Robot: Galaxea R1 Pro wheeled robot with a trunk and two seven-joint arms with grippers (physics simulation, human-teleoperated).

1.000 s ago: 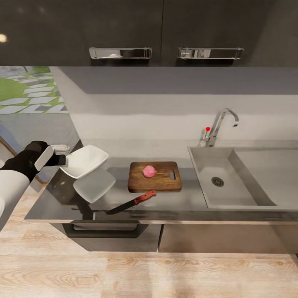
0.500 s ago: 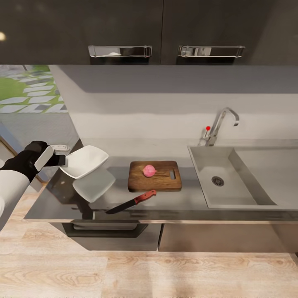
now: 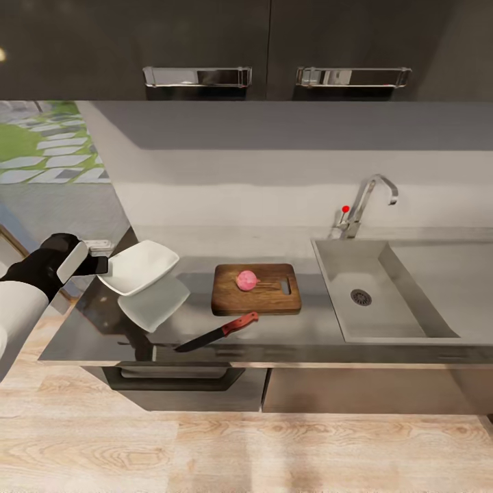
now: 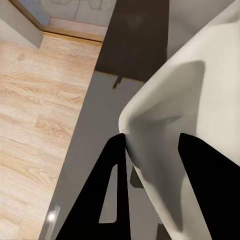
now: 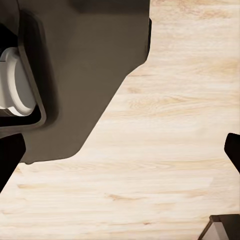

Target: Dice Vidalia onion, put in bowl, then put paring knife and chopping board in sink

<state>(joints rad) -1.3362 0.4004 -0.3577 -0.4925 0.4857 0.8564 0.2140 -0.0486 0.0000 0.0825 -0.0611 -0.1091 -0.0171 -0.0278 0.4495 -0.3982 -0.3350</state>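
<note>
The pinkish-red Vidalia onion (image 3: 247, 280) rests whole on the brown chopping board (image 3: 256, 290) in the middle of the glossy countertop (image 3: 301, 332). The paring knife (image 3: 217, 334), with its orange-red handle, lies in front of the board near the counter's front edge. My left gripper (image 3: 101, 264) (image 4: 152, 160) is shut on the rim of the white bowl (image 3: 140, 266) (image 4: 195, 90), which hangs tilted above the counter's left end over its own reflection. The empty sink (image 3: 370, 294) is to the right. In the right wrist view my right gripper (image 5: 120, 155) is open over the wood floor.
A chrome tap (image 3: 363, 202) stands behind the sink. Black upper cabinets with chrome handles (image 3: 197, 76) hang above. Grey drawer fronts with a black handle (image 3: 174, 376) sit under the counter. The robot's dark base (image 5: 75, 75) shows in the right wrist view.
The head view has shifted slightly, so the cabinets sit higher in the picture. The bowl stays held in my left gripper; onion, board and knife have not moved.
</note>
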